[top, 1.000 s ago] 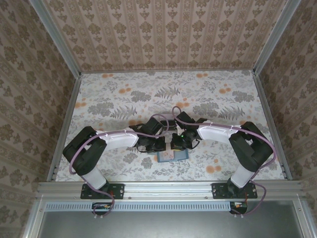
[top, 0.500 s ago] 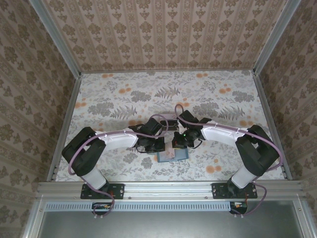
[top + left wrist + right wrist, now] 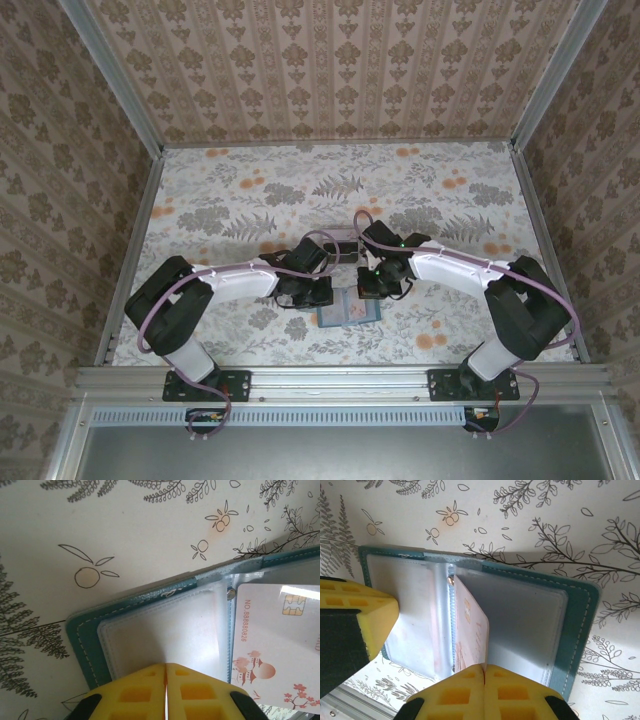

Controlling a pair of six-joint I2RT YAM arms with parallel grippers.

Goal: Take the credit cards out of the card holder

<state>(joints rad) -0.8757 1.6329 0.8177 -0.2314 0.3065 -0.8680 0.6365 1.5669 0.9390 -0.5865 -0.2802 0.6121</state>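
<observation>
Your left arm (image 3: 240,280) is folded with its elbow out toward the counter's left edge and its forearm reaching inward. Your right arm (image 3: 450,268) mirrors it, elbow out to the right. The two wrists meet nose to nose above the open card holder (image 3: 580,630), both pointing down at it.

The left jaws are together, their blocky yellow foam pads (image 3: 135,695) meeting along a thin seam. Their tips sit at the near edge of a cloudy clear-plastic sleeve (image 3: 165,630), the holder's left page. You cannot tell whether any plastic is nipped between them. Just ahead and to the right of these jaws, a small metal rivet (image 3: 229,594) marks the spine.

The right jaws are together as well. A credit card (image 3: 280,645) stands tilted up from the spine; it is glossy and pale pink-white, with a gold chip (image 3: 295,605), a printed number and small red blossoms. Its near edge runs straight into the seam between the right pads (image 3: 520,695). Whether it is pinched there or only touching, these views do not settle. Left of these jaws, the other arm's pad rests on the left page.

The holder lies flat on the flower-printed counter (image 3: 250,200). It has a teal leather-look cover with pale stitching and rounded corners, and frosted pockets inside.
</observation>
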